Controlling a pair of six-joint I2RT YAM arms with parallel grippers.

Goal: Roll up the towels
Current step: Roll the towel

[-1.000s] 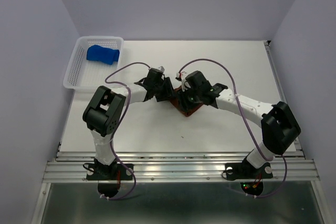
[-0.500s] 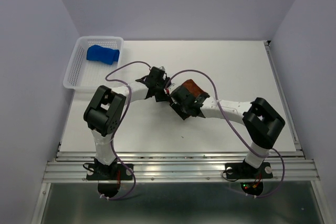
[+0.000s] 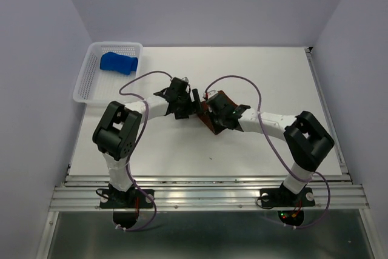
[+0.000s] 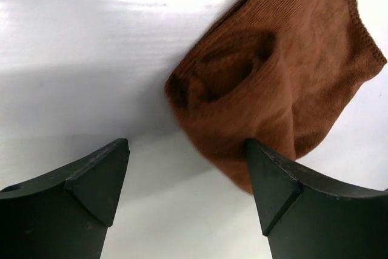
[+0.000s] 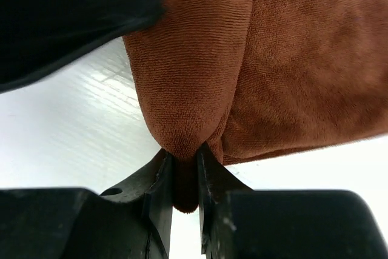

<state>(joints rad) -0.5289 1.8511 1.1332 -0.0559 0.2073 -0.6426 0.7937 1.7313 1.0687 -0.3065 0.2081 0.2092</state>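
My left hand (image 4: 187,150) has just spread, releasing the rust-brown towel (image 4: 291,77) at the middle of the table (image 3: 273,71). My right hand (image 5: 185,171) alone pinches its fold, so the roll seems unfinished.

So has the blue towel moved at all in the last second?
No. The blue towel lies at the same spot at the far end of the basket, and the basket hasn't shifted on the table either.
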